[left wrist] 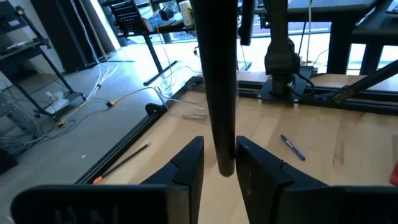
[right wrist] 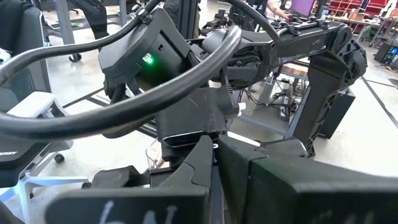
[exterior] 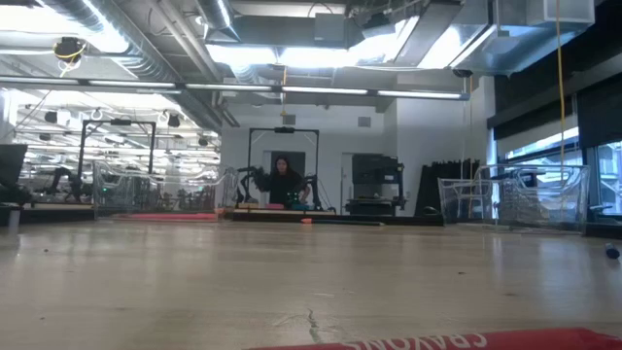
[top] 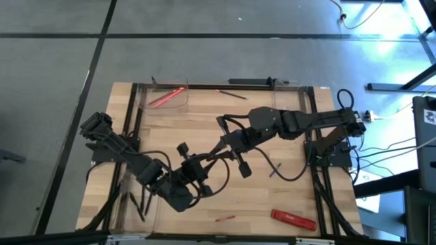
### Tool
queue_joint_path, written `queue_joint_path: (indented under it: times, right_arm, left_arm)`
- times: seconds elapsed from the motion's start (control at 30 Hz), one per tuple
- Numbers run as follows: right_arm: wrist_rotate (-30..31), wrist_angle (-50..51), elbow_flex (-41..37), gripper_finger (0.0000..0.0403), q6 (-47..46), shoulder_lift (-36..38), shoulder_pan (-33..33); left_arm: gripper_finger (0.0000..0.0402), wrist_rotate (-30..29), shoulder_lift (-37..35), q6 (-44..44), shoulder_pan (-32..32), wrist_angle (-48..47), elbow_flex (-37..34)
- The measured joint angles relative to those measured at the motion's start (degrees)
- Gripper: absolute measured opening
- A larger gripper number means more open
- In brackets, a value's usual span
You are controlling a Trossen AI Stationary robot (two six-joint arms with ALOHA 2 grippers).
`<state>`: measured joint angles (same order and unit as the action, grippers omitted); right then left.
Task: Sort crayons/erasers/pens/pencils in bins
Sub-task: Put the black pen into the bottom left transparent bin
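A thick black pen (left wrist: 219, 81) stands upright in my left gripper (left wrist: 219, 148), which hangs above the table's middle (top: 228, 158) and is still part open around it. My right gripper (right wrist: 214, 149) hangs close by, facing the left arm, and is shut; it holds the pen's upper end between its fingers. Red crayons (top: 167, 96) lie in the far-left bin (top: 146, 95). Dark pencils (top: 139, 203) lie in the near-left bin (top: 153, 218). A third bin (top: 294, 92) stands at the far right. A crayon (top: 225, 218), a blue pen (left wrist: 292, 148) and a pencil (top: 231, 93) lie loose on the table. My left gripper has the black pen's lower end (left wrist: 225, 163) between its two fingers. The fingers come in about level, pointing toward the table's right side, and lie across the pen. The pen rises nearly upright above the fingers, lifted clear of the table.
A flat red crayon box (top: 294, 219) lies near the front right; its edge shows in the low view (exterior: 418, 340). Black rails run along the table's edges (top: 204, 86). Cables hang between the two arms (top: 286, 173). A person sits far back in the room (exterior: 282, 180).
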<state>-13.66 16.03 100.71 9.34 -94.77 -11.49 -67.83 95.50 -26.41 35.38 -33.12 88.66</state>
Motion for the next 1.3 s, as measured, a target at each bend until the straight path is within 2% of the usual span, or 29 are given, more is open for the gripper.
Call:
queue_joint_path:
  times: [0.53, 0.63, 0.8, 1.0, 1.17, 1.3]
  right_arm:
    - [0.01, 0.04, 0.00, 0.0016, 0.14, -0.01, 0.00]
    - [0.01, 0.07, 0.00, 0.0016, 0.02, -0.01, 0.00]
    - [-0.38, 0.31, 0.00, 0.0016, 0.02, -0.01, -0.09]
    - [-2.80, 0.35, -0.02, 0.0018, -1.85, -0.01, 0.18]
    - [-2.58, 1.11, -0.02, 0.0038, -4.55, -0.01, 0.25]
    - [-2.57, 2.69, 0.02, 0.0067, -1.59, -0.01, 0.28]
  left_arm:
    - [0.0082, 8.85, 0.00, 0.46, -2.76, 0.28, 0.02]
    - [0.0066, 8.90, 0.00, 0.48, -2.86, 0.28, 0.02]
    - [0.0017, 8.73, -0.03, 1.26, -2.68, 0.31, 0.02]
    - [0.0015, 9.08, -0.07, 0.31, -2.62, 0.31, 0.04]
    - [0.0015, 9.23, -0.07, 0.17, -2.62, 0.14, 0.04]
    - [0.0015, 9.37, -0.03, -0.02, -2.61, -0.07, 0.02]
